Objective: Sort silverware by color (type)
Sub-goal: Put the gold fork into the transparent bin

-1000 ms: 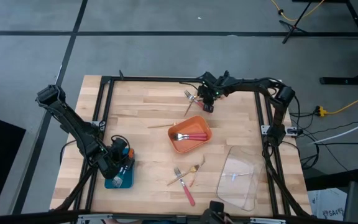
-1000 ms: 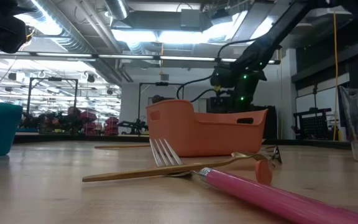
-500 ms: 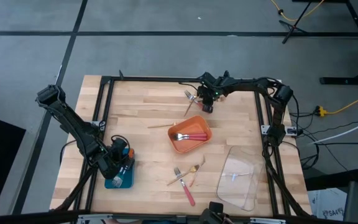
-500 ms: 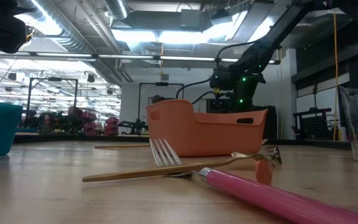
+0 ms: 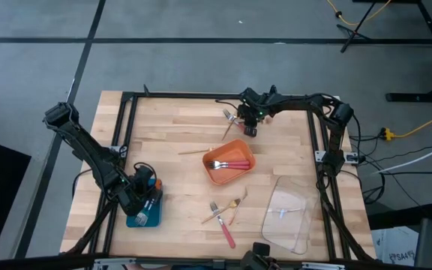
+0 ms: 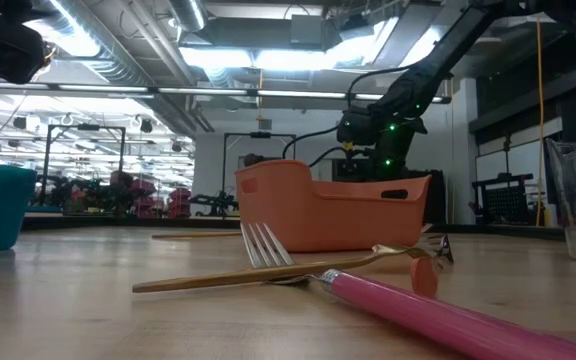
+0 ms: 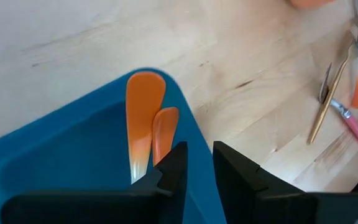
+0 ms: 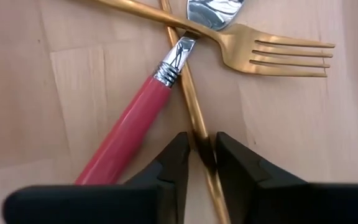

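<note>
From above I see my right gripper (image 5: 249, 126) down on the table (image 5: 178, 135) at about 1 o'clock from the orange tray (image 5: 229, 163), over a small pile of forks; in its wrist view the fingers (image 8: 173, 163) sit close on either side of a gold handle (image 8: 194, 121), still closing on it. A red-handled fork (image 8: 126, 134) lies just beside that handle, and a gold fork (image 8: 272, 50) crosses above them with its tines flat. My left gripper (image 5: 142, 196) hangs over the blue tray (image 5: 150, 217) at the table's 8 o'clock side; its fingers (image 7: 176, 165) stand a narrow gap apart and grip nothing, with two orange handles (image 7: 145, 121) lying in the tray under them. The orange tray at centre holds pink-handled forks (image 5: 227, 164). At 6 o'clock from it a gold fork (image 6: 258, 270) and a pink-handled fork (image 6: 418, 310) lie crossed and touching on the wood. One more gold piece (image 5: 193, 151) lies at 9 o'clock of the orange tray. The clear tray (image 5: 287, 214) sits at 4 o'clock
</note>
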Robot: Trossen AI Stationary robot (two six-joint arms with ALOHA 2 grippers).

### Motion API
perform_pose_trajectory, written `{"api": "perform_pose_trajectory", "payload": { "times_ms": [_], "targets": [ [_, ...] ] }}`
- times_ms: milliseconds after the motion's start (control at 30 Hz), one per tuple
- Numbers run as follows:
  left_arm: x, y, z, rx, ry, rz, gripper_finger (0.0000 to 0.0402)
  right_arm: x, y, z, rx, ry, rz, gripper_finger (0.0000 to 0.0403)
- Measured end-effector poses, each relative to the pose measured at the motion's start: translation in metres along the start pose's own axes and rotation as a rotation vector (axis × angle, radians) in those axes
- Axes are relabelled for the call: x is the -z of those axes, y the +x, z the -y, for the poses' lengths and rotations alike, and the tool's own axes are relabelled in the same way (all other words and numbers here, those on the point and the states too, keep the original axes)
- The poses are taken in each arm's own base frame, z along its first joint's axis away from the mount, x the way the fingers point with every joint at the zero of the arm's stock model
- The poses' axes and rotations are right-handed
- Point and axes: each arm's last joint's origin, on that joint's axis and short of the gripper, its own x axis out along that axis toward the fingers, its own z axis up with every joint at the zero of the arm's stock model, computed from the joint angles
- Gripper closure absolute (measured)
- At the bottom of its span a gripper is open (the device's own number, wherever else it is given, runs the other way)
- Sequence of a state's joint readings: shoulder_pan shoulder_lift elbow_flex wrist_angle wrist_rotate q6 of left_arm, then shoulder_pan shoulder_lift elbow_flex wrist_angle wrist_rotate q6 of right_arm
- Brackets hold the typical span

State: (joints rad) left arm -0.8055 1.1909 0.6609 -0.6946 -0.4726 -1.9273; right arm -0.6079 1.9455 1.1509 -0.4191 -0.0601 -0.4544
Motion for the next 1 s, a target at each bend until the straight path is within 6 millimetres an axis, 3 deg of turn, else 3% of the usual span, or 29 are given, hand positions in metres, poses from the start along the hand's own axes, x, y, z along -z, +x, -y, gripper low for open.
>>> {"api": "perform_pose_trajectory", "payload": {
  "times_ms": [333,600,833,1000],
  "targets": [
    [-0.001,0.0,0.004,0.056,-0.016,0.071,0.0331,0.0,0.001,0.0,-0.002,0.0,-0.002,0.0396],
    [-0.005,-0.001,0.01,0.156,-0.048,0.222,0.0331,0.0,-0.003,0.0,0.0,0.0,0.005,0.0399],
    [-0.019,0.003,0.013,0.159,-0.087,0.349,0.0331,0.002,-0.022,-0.001,0.008,0.001,-0.001,0.04],
    [-0.035,0.01,0.017,0.108,-0.011,0.412,0.0331,0.002,-0.036,-0.002,0.009,0.002,0.003,0.0401]
  ]
}}
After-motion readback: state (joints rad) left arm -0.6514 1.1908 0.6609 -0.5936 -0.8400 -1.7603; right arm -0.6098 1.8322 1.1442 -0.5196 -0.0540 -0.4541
